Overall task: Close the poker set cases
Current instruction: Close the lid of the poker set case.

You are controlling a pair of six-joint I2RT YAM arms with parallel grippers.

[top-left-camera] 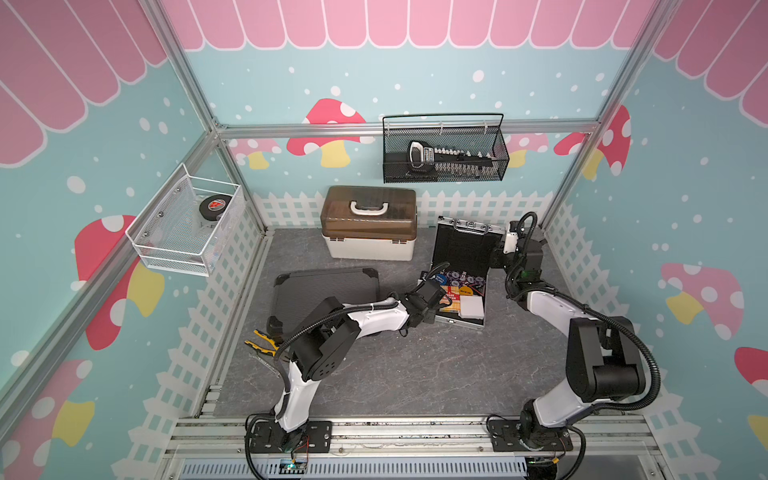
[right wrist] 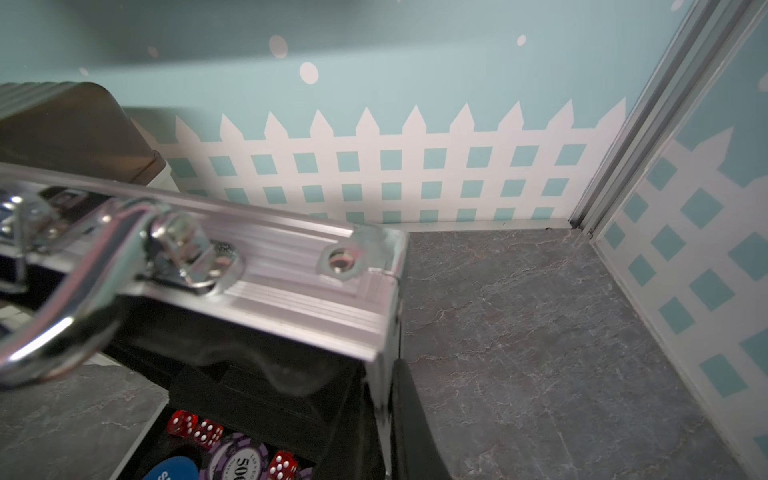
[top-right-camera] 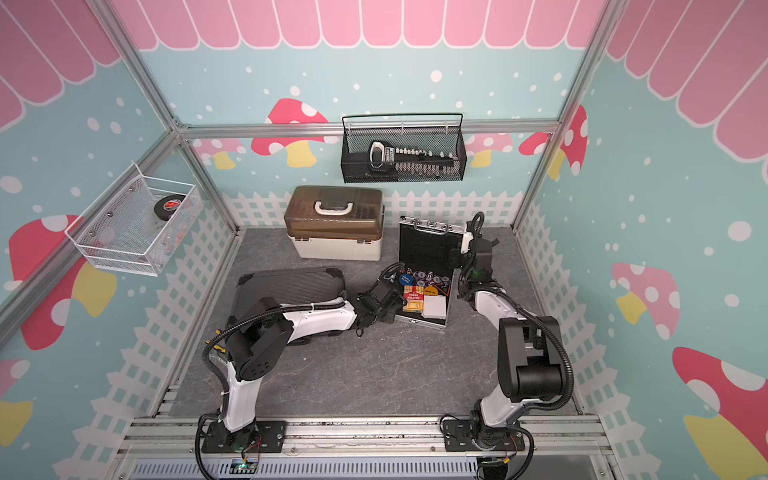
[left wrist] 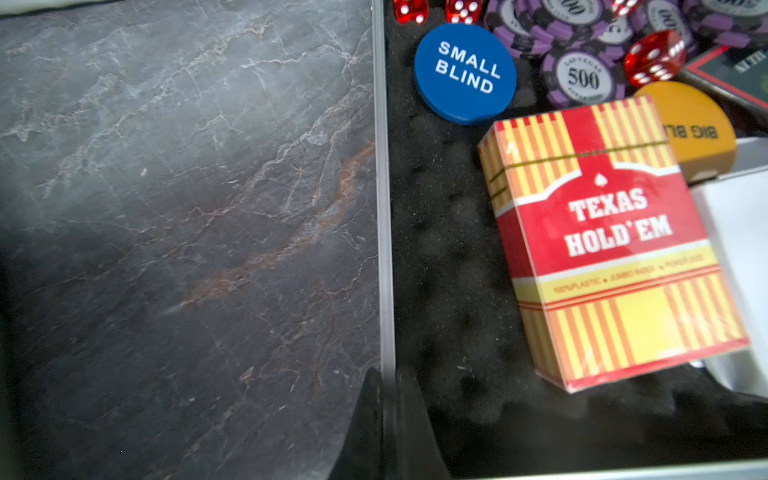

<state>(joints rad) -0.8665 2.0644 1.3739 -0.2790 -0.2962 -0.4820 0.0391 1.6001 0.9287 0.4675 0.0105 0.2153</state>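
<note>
The silver poker set case (top-left-camera: 459, 322) (top-right-camera: 419, 322) lies open right of centre, with its lid (top-left-camera: 463, 249) (right wrist: 291, 266) standing upright. My left gripper (top-left-camera: 433, 309) (top-right-camera: 394, 308) (left wrist: 388, 374) is shut on the left rim (left wrist: 384, 208) of its base. My right gripper (top-left-camera: 498, 257) (top-right-camera: 459, 257) (right wrist: 390, 374) is shut on the right side edge of the raised lid. The black poker set case (top-left-camera: 328, 286) (top-right-camera: 286, 284) lies flat and closed at the left, partly hidden under my left arm.
Inside the silver case are a red card deck (left wrist: 611, 241), a blue button (left wrist: 465, 72), purple chips and red dice. A cream box with a brown lid (top-left-camera: 370, 224) stands behind. Pliers (top-left-camera: 262, 340) lie front left. A black basket (top-left-camera: 444, 149) and a white basket (top-left-camera: 187, 224) hang on the walls.
</note>
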